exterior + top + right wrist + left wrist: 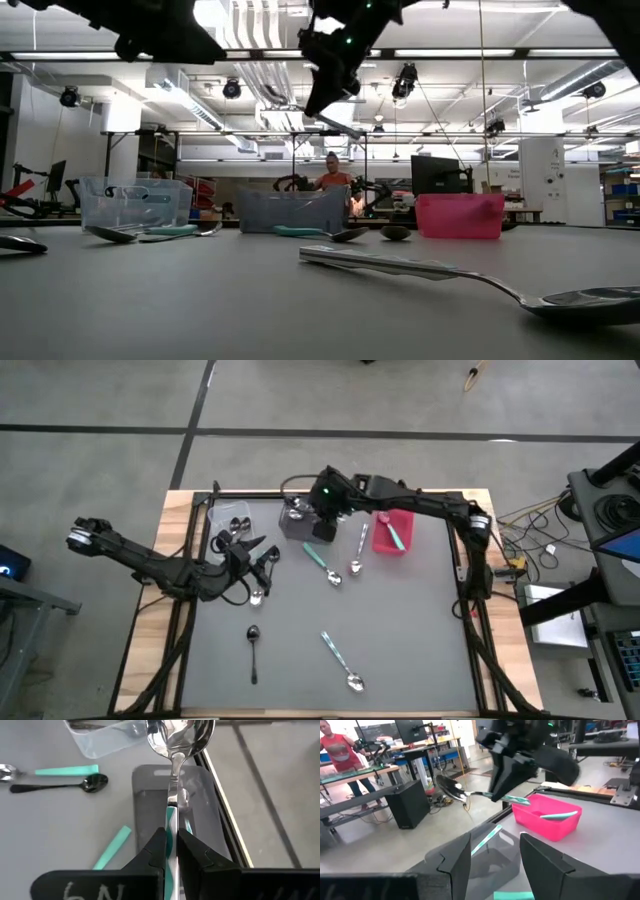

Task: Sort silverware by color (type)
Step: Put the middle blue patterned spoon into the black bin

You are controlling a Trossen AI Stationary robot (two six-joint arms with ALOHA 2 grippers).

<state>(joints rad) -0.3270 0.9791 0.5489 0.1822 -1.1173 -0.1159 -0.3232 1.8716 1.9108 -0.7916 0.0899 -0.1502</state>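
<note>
Holding teal-handled spoon above grey bin, right gripper near table's far edge.

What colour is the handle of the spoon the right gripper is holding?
Teal-green, with a silver bowl: the spoon sits in the right gripper. Right wrist view shows it best.

— Where did each camera sit?
— One hung high above, facing straight down on the whole tabletop and both arms. Another lay at the tabletop's near edge, looking level across it into the room, close to one spoon.
— And the wrists?
— Each looked forward past its own fingers at close range. All four shared the dark grey bin at the far edge.
</note>
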